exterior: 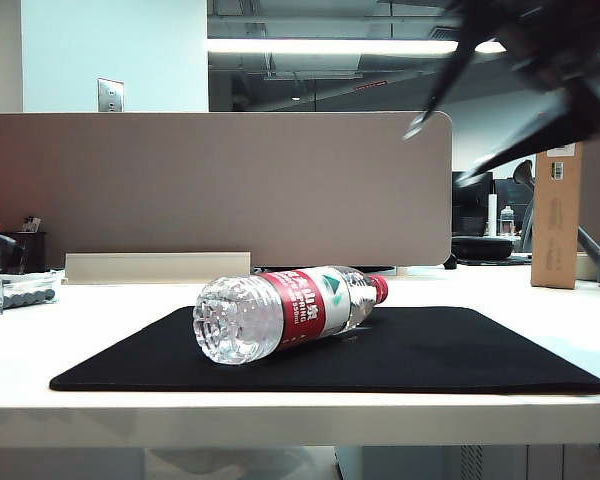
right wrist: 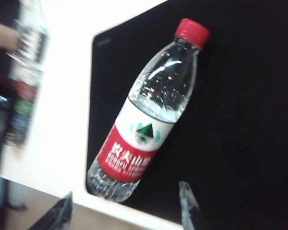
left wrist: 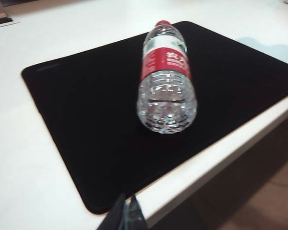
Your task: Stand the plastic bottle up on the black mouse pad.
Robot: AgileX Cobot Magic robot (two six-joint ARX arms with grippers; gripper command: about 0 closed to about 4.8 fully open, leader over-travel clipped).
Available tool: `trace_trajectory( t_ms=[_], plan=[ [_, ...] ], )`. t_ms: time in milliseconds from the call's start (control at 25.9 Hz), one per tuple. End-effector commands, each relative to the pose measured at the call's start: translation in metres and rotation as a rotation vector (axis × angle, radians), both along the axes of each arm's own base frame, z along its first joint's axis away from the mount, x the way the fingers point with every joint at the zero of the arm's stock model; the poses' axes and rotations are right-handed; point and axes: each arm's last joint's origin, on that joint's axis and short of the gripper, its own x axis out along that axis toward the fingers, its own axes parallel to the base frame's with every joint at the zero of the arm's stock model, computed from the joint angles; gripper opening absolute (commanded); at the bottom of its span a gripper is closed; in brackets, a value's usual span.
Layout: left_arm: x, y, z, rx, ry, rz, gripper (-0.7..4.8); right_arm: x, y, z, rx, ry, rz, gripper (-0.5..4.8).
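**Bottle lying flat on the pad, both grippers clear of it**

In the exterior view you see the clear ribbed plastic bottle (exterior: 285,312) with its red cap lying on its side on the large flat black mouse pad (exterior: 460,350), base toward the camera, cap pointing back and to the right. Its red-and-white label carries white Chinese characters and a green triangle; the smaller print is too fine to read. The pad lies on the white table (exterior: 110,320). A tall brown cardboard box (exterior: 556,215) stands at the far right. The right gripper (exterior: 435,150) hangs blurred high at the upper right, well above the bottle, fingers spread apart and holding nothing.

In the left wrist view you look down the bottle (left wrist: 166,79) from its base; the label shows white characters. Only dark fingertips of the left gripper (left wrist: 126,213) show, off the pad's near edge; it is shut, holding nothing.

In the right wrist view the bottle (right wrist: 149,115) lies below the right gripper (right wrist: 122,208), whose fingers stand wide apart, empty.
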Motion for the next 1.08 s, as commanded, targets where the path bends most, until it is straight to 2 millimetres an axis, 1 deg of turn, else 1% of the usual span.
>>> trace_trajectory(
  t_ms=[39, 77, 116, 232, 348, 502, 695, 888, 1004, 1082],
  plan=[
    [0.000, 0.000, 0.003, -0.014, -0.011, 0.002, -0.04, 0.042, 0.033, -0.007, -0.070, 0.106, 0.042, 4.37],
    [0.000, 0.000, 0.003, -0.015, -0.012, 0.000, -0.04, 0.053, 0.041, -0.010, -0.068, 0.139, 0.040, 4.37],
    [0.000, 0.000, 0.003, -0.014, -0.012, 0.002, -0.04, 0.068, 0.050, -0.015, -0.072, 0.184, 0.031, 4.37],
    [0.000, 0.000, 0.003, -0.014, -0.012, 0.003, -0.04, 0.084, 0.063, -0.020, -0.084, 0.233, 0.014, 4.37],
    [0.000, 0.000, 0.003, -0.014, -0.012, 0.002, -0.04, 0.096, 0.072, -0.028, -0.152, 0.292, -0.056, 4.36],
    [0.000, 0.000, 0.003, -0.014, -0.012, 0.001, -0.04, 0.103, 0.081, -0.040, -0.141, 0.351, -0.098, 4.36],
    [0.000, 0.000, 0.003, -0.015, -0.012, 0.001, -0.04, 0.107, 0.090, -0.050, -0.133, 0.359, -0.128, 4.30],
    [0.000, 0.000, 0.003, -0.014, -0.012, 0.001, -0.04, 0.114, 0.103, -0.066, -0.104, 0.362, -0.173, 4.26],
    [0.000, 0.000, 0.003, -0.015, -0.012, 0.001, -0.04, 0.117, 0.105, -0.072, -0.097, 0.365, -0.181, 4.17],
    [0.000, 0.000, 0.003, -0.014, -0.012, 0.002, -0.04, 0.119, 0.106, -0.078, -0.109, 0.365, -0.191, 3.93]
  ],
)
